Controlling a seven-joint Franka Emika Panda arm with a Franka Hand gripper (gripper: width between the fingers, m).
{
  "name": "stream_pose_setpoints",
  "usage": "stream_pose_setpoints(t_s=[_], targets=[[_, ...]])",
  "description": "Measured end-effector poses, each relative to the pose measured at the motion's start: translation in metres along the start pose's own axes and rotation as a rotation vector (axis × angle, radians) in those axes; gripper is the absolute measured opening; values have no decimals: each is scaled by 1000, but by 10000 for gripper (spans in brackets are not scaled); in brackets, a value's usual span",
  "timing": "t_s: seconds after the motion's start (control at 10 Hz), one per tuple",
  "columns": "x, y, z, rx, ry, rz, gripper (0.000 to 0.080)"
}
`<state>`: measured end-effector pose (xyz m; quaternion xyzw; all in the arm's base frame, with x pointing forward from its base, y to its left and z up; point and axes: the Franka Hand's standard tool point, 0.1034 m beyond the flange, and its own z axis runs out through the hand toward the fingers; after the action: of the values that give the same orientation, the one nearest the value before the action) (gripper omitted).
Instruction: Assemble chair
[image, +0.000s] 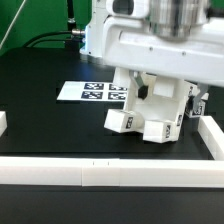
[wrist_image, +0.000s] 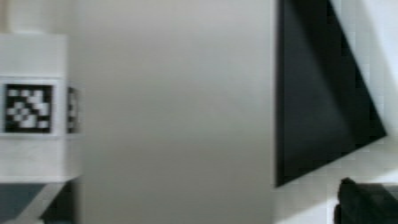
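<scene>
The chair (image: 150, 118) is a cluster of chunky white parts with small black-and-white tags, standing on the black table right of centre. Its blocky legs point toward the front rail. My gripper (image: 166, 92) comes down onto it from above, and the white hand covers its upper part. In the wrist view a white chair panel (wrist_image: 169, 110) fills the picture at very close range, with a tag (wrist_image: 27, 106) on one side and a dark triangular gap (wrist_image: 329, 100) on the other. My gripper (wrist_image: 205, 206) stands open, and only one dark fingertip (wrist_image: 368, 200) shows clearly beside the panel.
The marker board (image: 88, 92) lies flat on the table behind and to the exterior view's left of the chair. Long low white rails border the table at the front (image: 90, 172), the right (image: 211, 138) and the left edge (image: 2, 122). Cables hang at the back.
</scene>
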<state>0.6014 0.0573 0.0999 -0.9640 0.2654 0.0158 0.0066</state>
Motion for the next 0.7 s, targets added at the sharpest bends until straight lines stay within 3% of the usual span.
stream_pose_setpoints(t_s=[0.3, 0.5, 0.7], targets=[[-10, 6, -37, 32, -4, 16, 649], [-25, 14, -37, 34, -11, 20, 649], [-24, 14, -36, 32, -11, 19, 649]])
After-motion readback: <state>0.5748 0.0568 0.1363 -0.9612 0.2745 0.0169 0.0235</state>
